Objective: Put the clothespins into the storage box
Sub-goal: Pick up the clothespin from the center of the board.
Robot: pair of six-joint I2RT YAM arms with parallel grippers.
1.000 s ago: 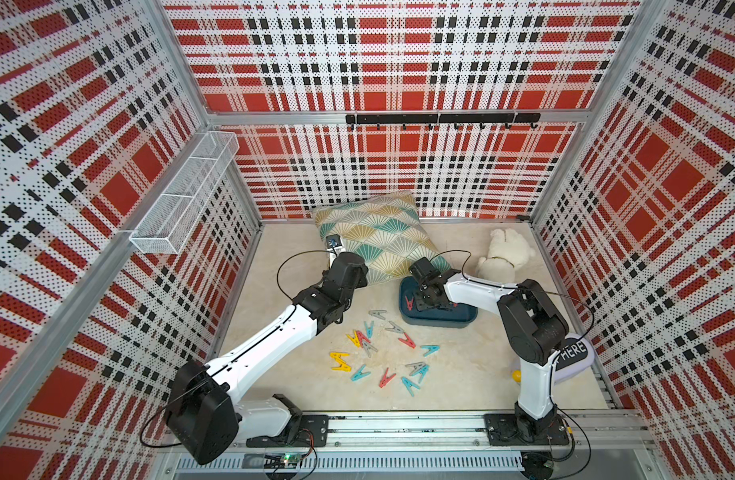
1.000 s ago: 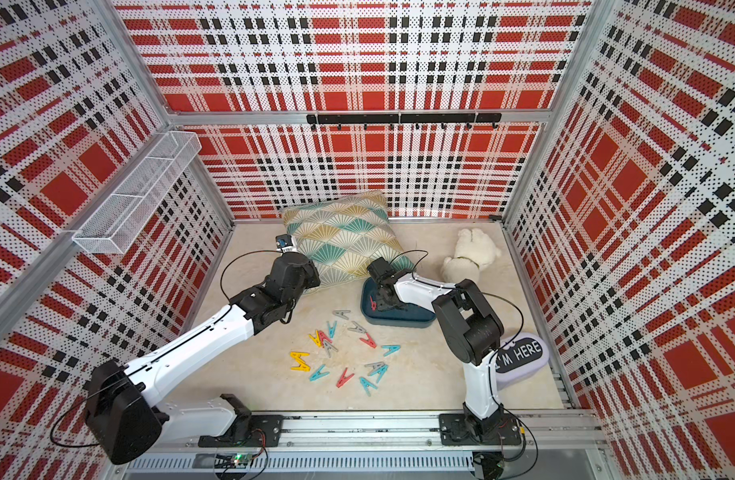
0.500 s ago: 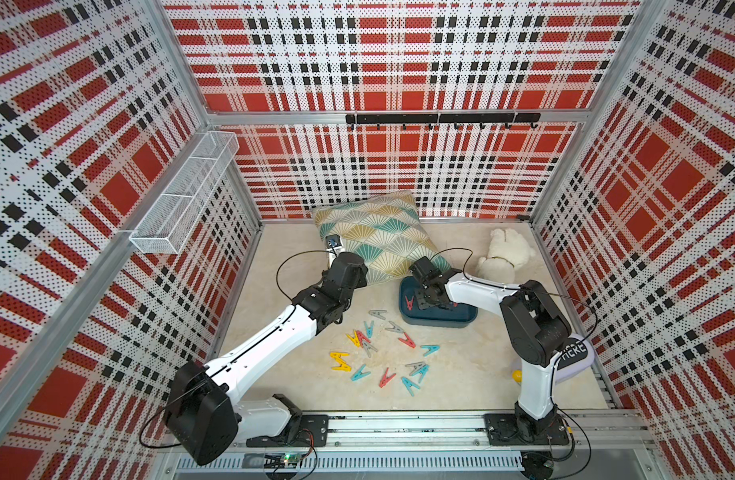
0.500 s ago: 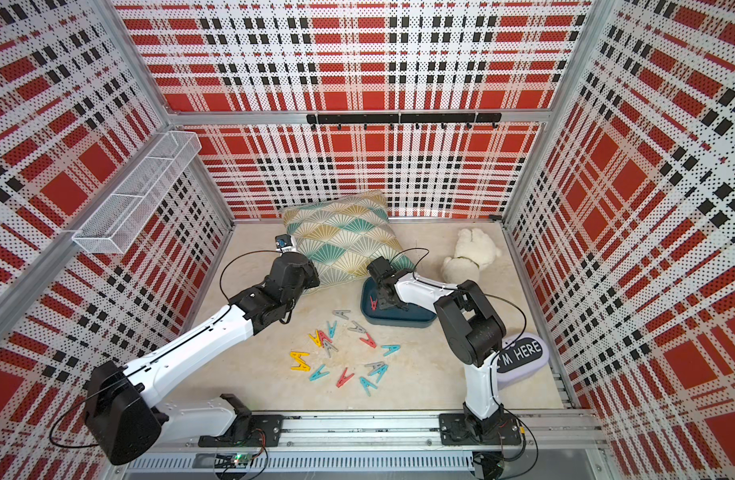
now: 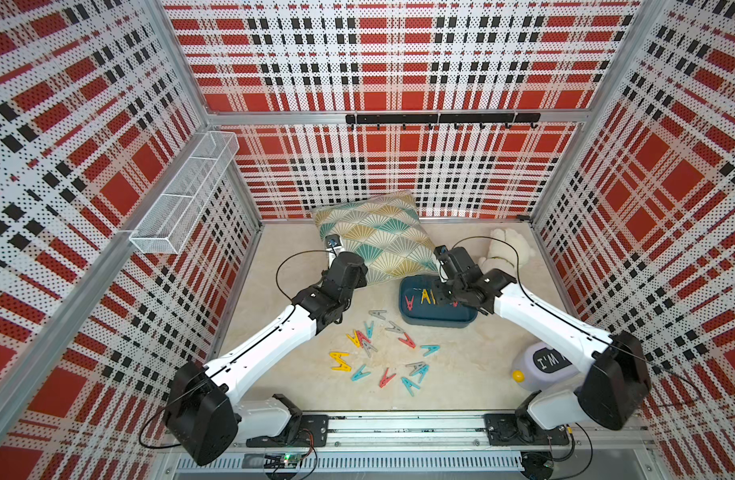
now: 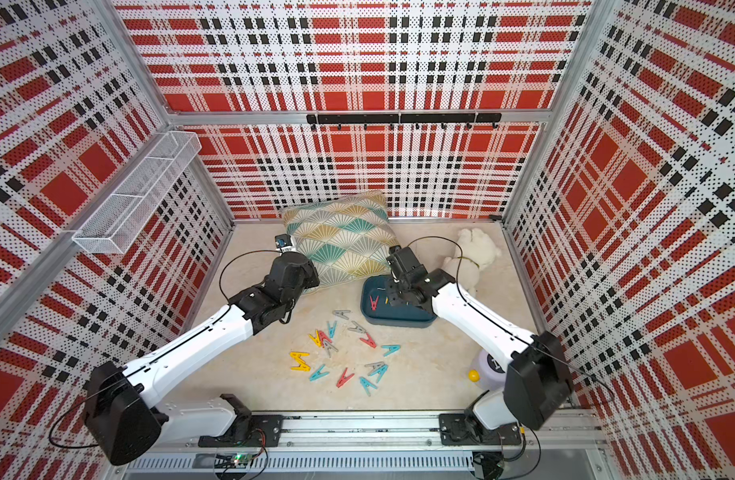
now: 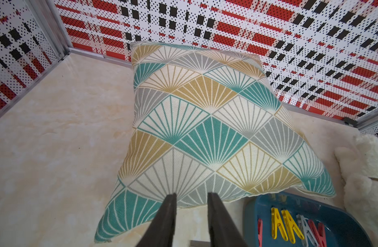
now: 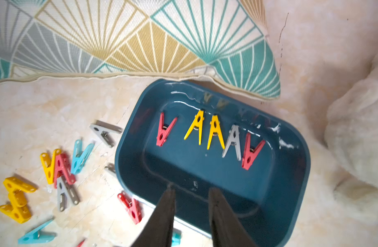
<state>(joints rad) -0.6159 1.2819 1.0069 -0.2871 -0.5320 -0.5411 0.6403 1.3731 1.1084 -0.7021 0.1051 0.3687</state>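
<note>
1. Since half a second ago the right claw (image 8: 192, 189) has risen up from the storage box (image 8: 280, 192), and its jaws have parted. The left claw (image 7: 191, 195) looks unmoved.
2. Right claw: jaws narrowly apart with nothing between them. Left claw: the same narrow gap, empty, aimed at the pillow (image 7: 205, 119).
3. Done: five clothespins (image 8: 214, 132) lie in a row inside the box (red, two yellow, grey, red).
4. Left: well over a dozen loose clothespins (image 5: 370, 348) are scattered on the tabletop (image 5: 461, 386). I judge the task roughly a quarter through.
5. The row lies beyond the right claw's tips, apart from them, and the claw hangs over a bare part of the box. A red pin (image 8: 130, 207) lies just outside the rim, beside that claw. The scatter sits between the two arms, and the left claw points away from it.
</note>
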